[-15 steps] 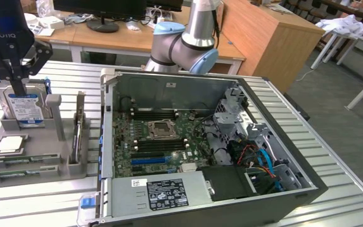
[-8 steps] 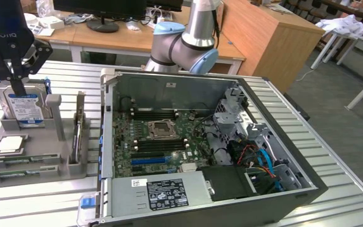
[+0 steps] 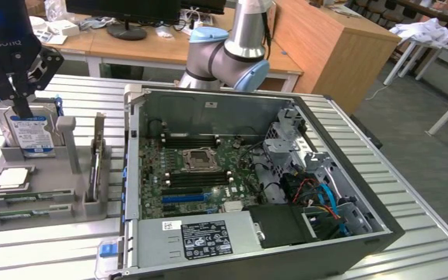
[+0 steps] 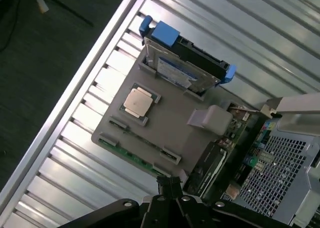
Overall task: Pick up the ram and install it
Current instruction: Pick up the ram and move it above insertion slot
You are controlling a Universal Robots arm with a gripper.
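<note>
The ram [image 4: 127,157] is a thin green stick lying in the outer edge slot of a grey holder tray [image 4: 170,128]. In the exterior view the ram [image 3: 18,214] lies along the tray's near edge, at the view's left. My black gripper [image 3: 14,105] hangs high above the near end of that tray, in front of the upright hard drive, well above the ram. In the wrist view the gripper [image 4: 170,187] has its fingers together with nothing between them. The open computer case [image 3: 255,175] shows its motherboard [image 3: 200,172] with dark memory slots [image 3: 193,140].
The tray also carries a silver blue-labelled hard drive [image 4: 185,65], a square silver processor chip [image 4: 138,101] and an upright expansion card [image 3: 97,160]. The case wall [image 3: 130,157] stands right beside the tray. All of it rests on a ribbed metal table [image 3: 45,251].
</note>
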